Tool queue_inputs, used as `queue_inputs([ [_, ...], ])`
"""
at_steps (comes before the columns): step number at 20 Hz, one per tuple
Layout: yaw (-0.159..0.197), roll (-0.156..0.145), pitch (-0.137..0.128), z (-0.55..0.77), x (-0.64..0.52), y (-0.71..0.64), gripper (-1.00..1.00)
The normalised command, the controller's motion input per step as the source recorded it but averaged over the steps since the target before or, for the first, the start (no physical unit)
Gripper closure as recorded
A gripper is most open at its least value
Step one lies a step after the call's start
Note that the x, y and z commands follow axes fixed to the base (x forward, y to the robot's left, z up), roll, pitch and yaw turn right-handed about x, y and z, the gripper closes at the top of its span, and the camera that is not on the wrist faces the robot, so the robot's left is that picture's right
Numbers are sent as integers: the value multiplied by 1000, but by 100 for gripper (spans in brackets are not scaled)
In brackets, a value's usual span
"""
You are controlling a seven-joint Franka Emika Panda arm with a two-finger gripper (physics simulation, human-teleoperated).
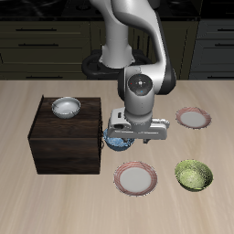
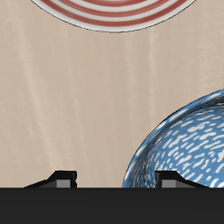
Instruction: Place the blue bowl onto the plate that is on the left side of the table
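Pincer (image 1: 122,139) lowered over the blue bowl (image 1: 117,140), just beside the dark wooden box (image 1: 66,139). In the exterior view the bowl shows much of its speckled blue inside and front wall, partly covered by the pincer's body; in the wrist view its speckled wall (image 2: 185,144) lies close in front of one fingertip (image 2: 175,183), while the other fingertip (image 2: 59,182) stands clear over bare counter (image 2: 79,105). The fingertips are spread well apart, but whether they have closed on the rim cannot be told, since the contact is hidden. The bowl still rests on the counter.

The plate (image 1: 193,117) of the task lies well away from the pincer, across the counter on the far side of the arm from the box. A second pink-rimmed plate (image 1: 135,178) lies near the pincer, toward the counter's front edge, and its striped face (image 2: 114,13) shows in the wrist view; it is not the target. A green bowl (image 1: 193,175) lies beyond that plate, and a white-grey bowl (image 1: 66,109) sits on the box.

Judged step: securing the bowl by its rim. To do it well, one finger should go inside the wall and one outside, the squeeze should be firm before any lift, and the rise should be straight, clear of the box, before carrying toward the farther plate.
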Motion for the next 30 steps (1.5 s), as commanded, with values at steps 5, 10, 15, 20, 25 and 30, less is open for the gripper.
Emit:
queue_inputs([
  [5, 8, -12, -21, 195, -23, -61, 100],
  [10, 16, 8, -44, 358, -109, -3, 100],
  [15, 5, 17, -37, 253, -125, 46, 100],
  [20, 4, 36, -56, 354, -269, 149, 100],
  [25, -5, 25, -68, 372, -293, 114, 100],
  [30, -12, 20, -48, 317, -371, 178, 100],
])
